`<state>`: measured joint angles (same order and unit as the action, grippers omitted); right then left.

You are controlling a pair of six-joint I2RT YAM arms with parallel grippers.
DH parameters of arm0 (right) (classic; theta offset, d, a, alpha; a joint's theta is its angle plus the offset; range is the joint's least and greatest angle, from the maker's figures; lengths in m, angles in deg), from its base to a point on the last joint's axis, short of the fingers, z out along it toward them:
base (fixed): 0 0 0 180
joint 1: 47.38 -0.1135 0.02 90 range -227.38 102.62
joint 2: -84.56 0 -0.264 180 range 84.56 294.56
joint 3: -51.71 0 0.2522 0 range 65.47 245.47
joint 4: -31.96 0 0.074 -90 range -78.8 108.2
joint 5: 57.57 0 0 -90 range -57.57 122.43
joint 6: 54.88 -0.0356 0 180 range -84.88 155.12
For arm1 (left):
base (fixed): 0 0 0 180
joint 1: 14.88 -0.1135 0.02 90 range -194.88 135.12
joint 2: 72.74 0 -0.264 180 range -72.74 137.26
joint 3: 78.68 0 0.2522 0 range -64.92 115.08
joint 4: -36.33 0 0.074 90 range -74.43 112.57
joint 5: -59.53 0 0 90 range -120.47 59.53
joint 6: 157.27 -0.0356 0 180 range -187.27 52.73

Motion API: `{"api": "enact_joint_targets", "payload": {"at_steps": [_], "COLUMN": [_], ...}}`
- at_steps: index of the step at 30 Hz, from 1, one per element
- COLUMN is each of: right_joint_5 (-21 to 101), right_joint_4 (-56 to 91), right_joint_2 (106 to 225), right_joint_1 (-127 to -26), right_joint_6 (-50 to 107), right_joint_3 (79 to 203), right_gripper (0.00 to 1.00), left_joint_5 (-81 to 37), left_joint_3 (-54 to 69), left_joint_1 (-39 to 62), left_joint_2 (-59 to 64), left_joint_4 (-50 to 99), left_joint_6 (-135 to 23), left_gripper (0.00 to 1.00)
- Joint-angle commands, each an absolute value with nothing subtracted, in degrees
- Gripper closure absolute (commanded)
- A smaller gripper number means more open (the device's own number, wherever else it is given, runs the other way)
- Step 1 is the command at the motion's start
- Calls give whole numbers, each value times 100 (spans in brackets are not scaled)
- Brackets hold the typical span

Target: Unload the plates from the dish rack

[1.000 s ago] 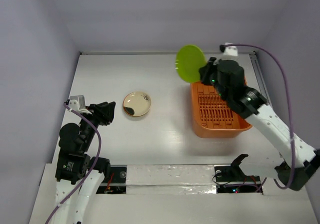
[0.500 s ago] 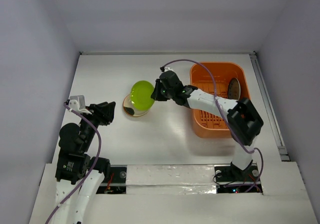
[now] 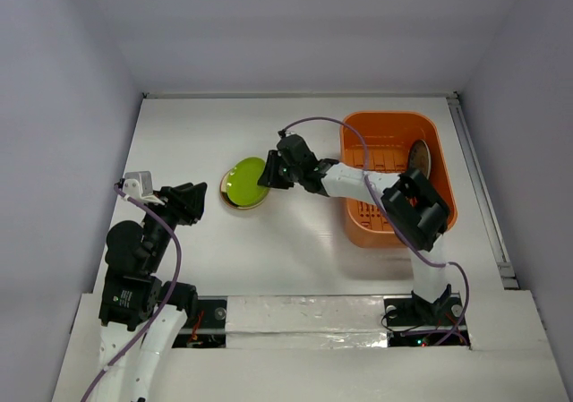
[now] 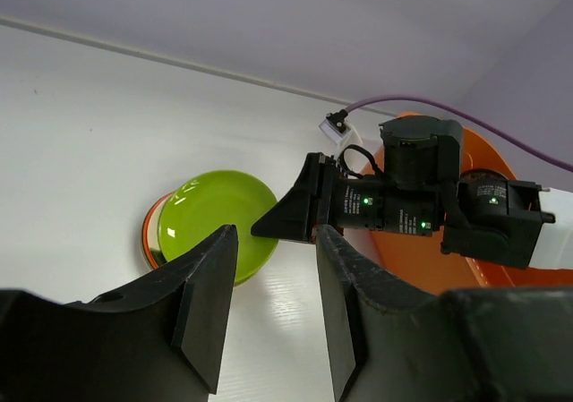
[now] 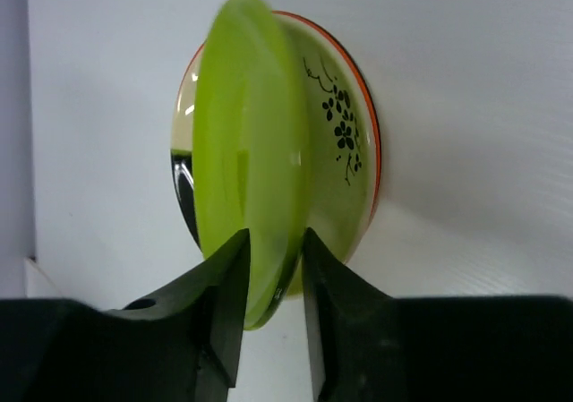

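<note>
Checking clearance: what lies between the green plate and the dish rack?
Top view: only the right gripper, shut on the green plate, and its arm, over bare table.

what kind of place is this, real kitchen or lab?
Likely a lab test cell, not a kitchen: plain walls box in a white table, robot arms sit mounted at its near edge, with a dish rack and plates as props.

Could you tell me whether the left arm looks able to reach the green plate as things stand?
Probably yes: the open left gripper faces the green plate with nothing between them; the right gripper grips only its far rim.
</note>
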<state>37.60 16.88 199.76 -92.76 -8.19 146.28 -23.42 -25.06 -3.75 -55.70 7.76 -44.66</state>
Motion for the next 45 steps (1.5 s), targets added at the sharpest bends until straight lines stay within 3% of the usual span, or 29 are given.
{"api": "enact_joint_targets", "payload": {"at_steps": [1,4,5,8,11,12,14,15,16,17,21,25,28,29,32,38,45], "right_joint_5": [3824,3586,3438,3278,2848,2656,2000,1603,1164,794,-769,-1327,-1503,-1599,-1556,-1029,-660], "right_joint_4": [1593,1223,1153,951,591,433,187,-110,-270,-463,-1262,-1686,-1958,-2072,-2232,-2003,-1880], "right_joint_2": [19829,19619,19540,19188,18784,18644,18126,17906,17678,17258,16291,15752,15707,15750,15909,16417,17016], "right_joint_1": [-9430,-9431,-9431,-9431,-9431,-9431,-9431,-9431,-9431,-9327,-8589,-7605,-7085,-6945,-6523,-5951,-5679], "right_joint_6": [-523,-268,-215,-39,207,269,480,532,629,656,682,647,787,805,1033,1516,1702], "right_joint_3": [14993,14949,14914,14747,14624,14572,14466,14431,14404,14378,14072,13579,13446,13481,13587,13613,13886], "right_gripper": [63,43,31,23,23,24,40,54,86,97,100,100,86,71,53,51,57], "left_joint_5": [-2317,-2308,-2308,-2317,-2317,-2317,-2317,-2317,-2317,-2326,-2308,-2335,-2326,-2326,-2317,-2334,-2308], "left_joint_3": [-2528,-2528,-2528,-2528,-2528,-2528,-2528,-2519,-2519,-2528,-2528,-2528,-2528,-2528,-2528,-2528,-2528], "left_joint_1": [-398,-398,-398,-398,-398,-398,-398,-398,-398,-398,-398,-398,-398,-346,-285,-284,-284], "left_joint_2": [-5551,-5551,-5560,-5586,-5604,-5621,-5630,-5639,-5639,-5648,-5692,-5762,-5771,-5762,-5736,-5692,-5613], "left_joint_4": [1044,1062,1062,1062,1053,1044,1044,1044,1053,1044,1062,1044,1053,1044,1044,1044,1062], "left_joint_6": [-4450,-4459,-4450,-4450,-4450,-4450,-4450,-4450,-4450,-4450,-4450,-4450,-4459,-4450,-4450,-4450,-4468], "left_gripper": [63,63,63,63,63,63,63,63,63,63,63,63,63,63,63,63,63]}}
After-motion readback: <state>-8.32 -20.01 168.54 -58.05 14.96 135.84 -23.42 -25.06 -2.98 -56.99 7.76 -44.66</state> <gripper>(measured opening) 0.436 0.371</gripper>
